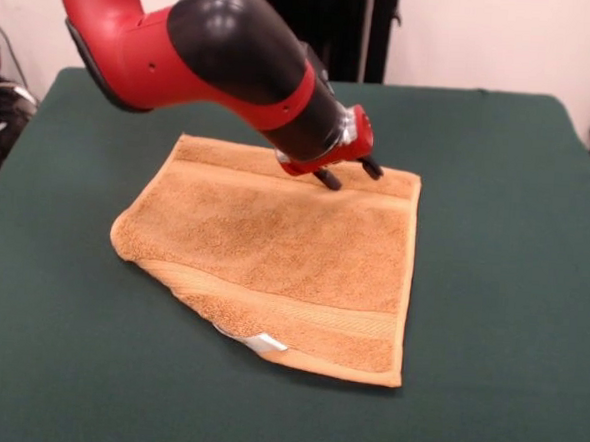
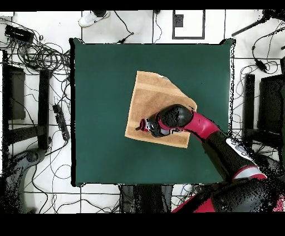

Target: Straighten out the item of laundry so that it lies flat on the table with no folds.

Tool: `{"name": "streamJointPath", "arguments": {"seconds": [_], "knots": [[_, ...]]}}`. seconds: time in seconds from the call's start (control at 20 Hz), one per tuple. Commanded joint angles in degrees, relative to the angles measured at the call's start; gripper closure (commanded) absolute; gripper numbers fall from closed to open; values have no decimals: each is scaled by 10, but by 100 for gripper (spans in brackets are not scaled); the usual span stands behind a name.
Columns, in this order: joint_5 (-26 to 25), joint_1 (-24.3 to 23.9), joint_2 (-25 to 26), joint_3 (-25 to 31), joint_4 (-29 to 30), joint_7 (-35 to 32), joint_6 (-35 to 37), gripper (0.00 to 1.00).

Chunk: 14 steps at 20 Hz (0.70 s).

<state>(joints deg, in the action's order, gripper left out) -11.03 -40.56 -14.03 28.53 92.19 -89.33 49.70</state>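
The item of laundry (image 1: 273, 245), an orange-tan towel, lies near the middle of the green table (image 1: 494, 243). Its near-left corner is turned under, leaving a slanted folded edge, and a small white tag (image 1: 263, 343) peeks out there. The rest of it lies flat, with a woven band along the near edge. My gripper (image 1: 349, 174) hovers at the towel's far edge, close to the far-right corner. Its two black fingers (image 1: 328, 179) are spread and hold nothing. In the overhead view the gripper (image 2: 143, 125) is over the towel's (image 2: 153, 94) lower-left part, and the arm hides some cloth.
Bare green table (image 2: 100, 83) surrounds the towel on all sides. Cables and dark equipment (image 2: 33, 55) lie on the floor beyond the table's edges. A shoe (image 2: 92, 19) shows at the overhead view's top edge.
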Motion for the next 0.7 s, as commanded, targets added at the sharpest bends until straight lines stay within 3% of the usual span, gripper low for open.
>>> {"name": "streamJointPath", "arguments": {"seconds": [0.05,0.7], "knots": [[-60,67,178,-13,13,-17,-169,0],[-77,93,163,-15,75,-73,-267,0]]}}
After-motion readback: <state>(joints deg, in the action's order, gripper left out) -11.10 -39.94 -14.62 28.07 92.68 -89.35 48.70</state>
